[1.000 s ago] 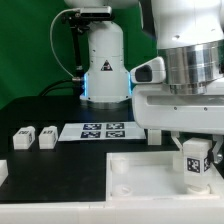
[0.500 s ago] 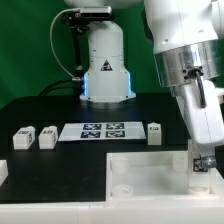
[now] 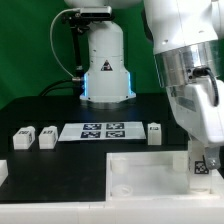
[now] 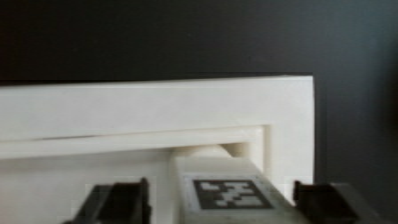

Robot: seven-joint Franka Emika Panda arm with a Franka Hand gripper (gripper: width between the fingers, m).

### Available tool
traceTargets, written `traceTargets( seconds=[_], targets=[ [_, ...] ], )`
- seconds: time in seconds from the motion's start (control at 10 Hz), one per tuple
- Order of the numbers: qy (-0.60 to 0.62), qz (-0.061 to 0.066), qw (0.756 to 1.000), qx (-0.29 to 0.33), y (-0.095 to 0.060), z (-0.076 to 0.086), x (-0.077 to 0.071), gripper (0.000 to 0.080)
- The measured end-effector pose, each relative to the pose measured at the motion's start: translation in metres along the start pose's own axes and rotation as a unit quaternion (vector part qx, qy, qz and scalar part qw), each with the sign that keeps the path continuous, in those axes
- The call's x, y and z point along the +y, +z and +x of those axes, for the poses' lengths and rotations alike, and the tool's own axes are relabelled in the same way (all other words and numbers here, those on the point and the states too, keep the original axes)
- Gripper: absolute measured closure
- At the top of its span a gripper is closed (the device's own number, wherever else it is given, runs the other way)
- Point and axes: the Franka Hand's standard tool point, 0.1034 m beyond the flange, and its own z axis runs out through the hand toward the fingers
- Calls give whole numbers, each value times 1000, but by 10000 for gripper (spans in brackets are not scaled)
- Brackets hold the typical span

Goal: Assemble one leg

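My gripper [image 3: 204, 166] is open around the leg [image 3: 203, 168], a small white block with a black-and-white tag. The leg stands at the near corner of the white panel [image 3: 140, 172] on the exterior view's right. In the wrist view the leg [image 4: 228, 196] sits between my dark fingers [image 4: 121, 202], its far end against the panel's raised rim [image 4: 160, 112]. The gripper [image 4: 224, 192] fills the near edge of that view. The leg's underside and the socket beneath it are hidden.
Three more legs stand on the black table: two at the exterior view's left [image 3: 23, 138] [image 3: 47, 137] and one [image 3: 154, 132] beside the marker board [image 3: 104, 130]. A white piece [image 3: 3, 172] shows at the left edge. The robot base [image 3: 104, 60] is behind.
A second ago the gripper held the leg higher with its tag facing the camera. It has since swung, tilted and lowered the leg to the panel's corner. In the last half second it turned.
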Motion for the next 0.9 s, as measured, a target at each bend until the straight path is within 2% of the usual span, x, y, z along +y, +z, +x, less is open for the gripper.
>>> traceTargets(
  seconds=[0.1, 0.2, 0.5, 0.6, 0.8, 0.9],
  targets=[
    [-68, -3, 998, 2, -1, 1, -1, 319],
    [-104, -4, 995, 2, 0, 1, 0, 183],
    [-277, -8, 961, 4, -1, 4, 0, 151],
    [-367, -27, 930, 3, -6, 7, -3, 151],
    [-531, -48, 846, 4, -6, 13, -9, 151],
    [-479, -43, 877, 3, -5, 11, -9, 151]
  ],
)
